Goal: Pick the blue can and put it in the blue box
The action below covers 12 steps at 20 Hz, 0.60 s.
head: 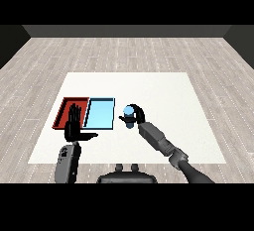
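Your right hand (137,114) is curled round the small blue cylindrical can (129,111), just off the 3 o'clock edge of the light blue flat tray (100,114). Carry it toward 9 o'clock, keep upright (left hand (74,126) flat, holding nothing).

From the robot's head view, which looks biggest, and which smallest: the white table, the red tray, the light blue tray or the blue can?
1. White table, by far.
2. Red tray and light blue tray: look alike, and the left hand covers part of the red one.
3. Blue can, held in the right hand.
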### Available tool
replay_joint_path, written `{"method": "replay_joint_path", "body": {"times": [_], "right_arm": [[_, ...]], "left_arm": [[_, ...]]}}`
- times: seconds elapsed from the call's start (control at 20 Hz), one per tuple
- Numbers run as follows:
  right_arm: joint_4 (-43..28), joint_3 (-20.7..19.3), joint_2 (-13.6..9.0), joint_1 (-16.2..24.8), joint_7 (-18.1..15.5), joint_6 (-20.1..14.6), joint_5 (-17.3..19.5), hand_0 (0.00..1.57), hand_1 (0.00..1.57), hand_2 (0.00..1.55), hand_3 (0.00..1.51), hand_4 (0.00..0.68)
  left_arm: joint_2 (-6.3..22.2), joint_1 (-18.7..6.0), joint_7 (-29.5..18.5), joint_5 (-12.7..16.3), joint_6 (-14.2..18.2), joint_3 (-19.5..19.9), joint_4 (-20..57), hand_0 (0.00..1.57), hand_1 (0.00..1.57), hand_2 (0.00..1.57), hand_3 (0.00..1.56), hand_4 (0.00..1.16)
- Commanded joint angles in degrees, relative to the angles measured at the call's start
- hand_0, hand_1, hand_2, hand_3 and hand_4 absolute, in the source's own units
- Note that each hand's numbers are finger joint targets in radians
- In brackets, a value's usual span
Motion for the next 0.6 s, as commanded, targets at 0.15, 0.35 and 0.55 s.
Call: {"method": "replay_joint_path", "body": {"times": [0.15, 0.35, 0.55], "right_arm": [[-6.5, -2.1, 0.0, 1.5, 1.1, -3.3, 5.9, 1.52, 1.52, 1.47, 1.42, 0.659], [-8.0, -0.3, 0.0, -0.3, 0.6, -5.6, 6.0, 1.49, 1.49, 1.45, 1.41, 0.652], [-4.7, -3.7, 0.0, -2.7, -1.0, -1.5, 8.0, 1.48, 1.48, 1.45, 1.41, 0.646]], "left_arm": [[0.0, 1.2, 0.5, 0.2, -1.1, -0.7, -1.2, 0.0, 0.0, 0.0, 0.0, 0.0], [-0.5, 0.3, 1.2, -3.1, -0.1, -3.2, 0.6, 0.0, 0.0, 0.0, 0.0, 0.0], [-1.7, -0.9, 3.2, -4.6, 0.9, -5.7, 1.9, 0.0, 0.0, 0.0, 0.0, 0.0]]}}
